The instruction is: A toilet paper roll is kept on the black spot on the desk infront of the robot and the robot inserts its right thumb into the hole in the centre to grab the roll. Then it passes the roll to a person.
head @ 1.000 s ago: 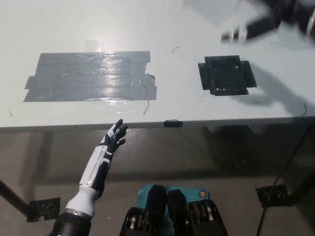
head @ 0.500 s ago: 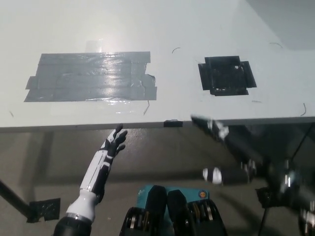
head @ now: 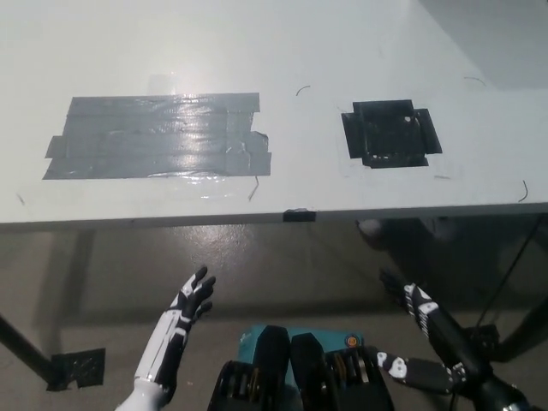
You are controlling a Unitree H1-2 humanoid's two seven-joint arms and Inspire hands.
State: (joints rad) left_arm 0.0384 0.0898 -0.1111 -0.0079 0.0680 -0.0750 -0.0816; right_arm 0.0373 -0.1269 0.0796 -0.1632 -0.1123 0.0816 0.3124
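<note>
There is no toilet paper roll anywhere in view: the black spot [head: 391, 134] on the white tabletop [head: 257, 51] is bare, up at about 1 o'clock. A big patch of grey tape [head: 158, 147] lies at about 10 o'clock, well apart from the spot. Both hands hang low, below the near edge of the tabletop. The white left hand [head: 190, 298] is at about 7 o'clock with its fingers spread and holding nothing. The black right hand [head: 411, 301] is at about 5 o'clock; it holds nothing too, and its fingers look loosely apart, though it is dark and hard to see. It looks like the hand-over is finished, or a new roll has not been put down. The good thing to do now is wait with both hands down, out of the way, until a roll stands on the black spot. Then the right hand should come up over the tabletop edge slowly, thumb aimed at the hole.
</note>
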